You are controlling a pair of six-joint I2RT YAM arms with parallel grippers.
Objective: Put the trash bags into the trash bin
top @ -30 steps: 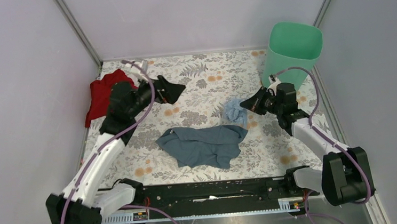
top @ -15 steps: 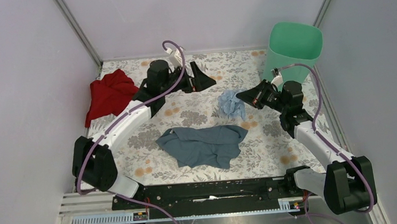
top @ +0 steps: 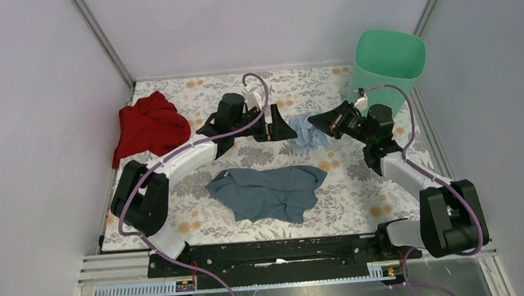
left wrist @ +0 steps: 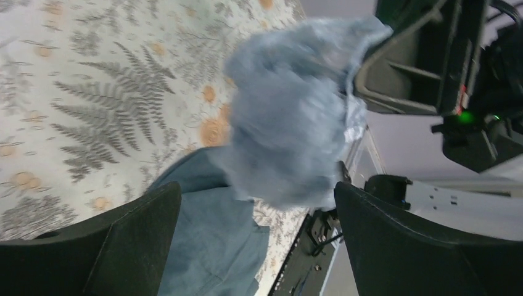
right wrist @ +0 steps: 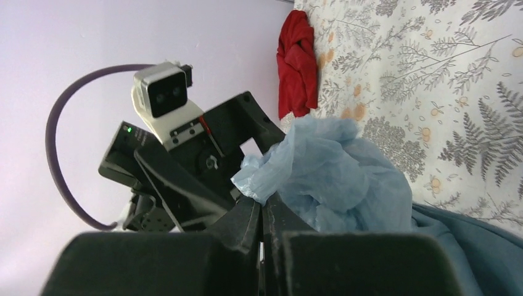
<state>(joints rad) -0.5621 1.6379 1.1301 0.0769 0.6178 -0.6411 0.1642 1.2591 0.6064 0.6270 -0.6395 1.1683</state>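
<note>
Trash bag (top: 306,132) is a crumpled pale-blue wad between the two grippers, short of the green bin (top: 387,67) in the far right corner. The right gripper (top: 316,121) pinches a fold of the film, probably to carry it. The left gripper (top: 284,129) is spread wide and faces the wad, seemingly ready to gather it. A grey cloth (top: 269,190) and a red cloth (top: 148,125) lie on the floral table cover (top: 362,197), with plain lilac walls (top: 263,20) around it.

trash bag (left wrist: 290,117): blurred, left wrist | grey-blue cloth (right wrist: 481,259): cropped, right wrist | trash bin (top: 388,64): base partly behind right arm (top: 405,168)
</note>
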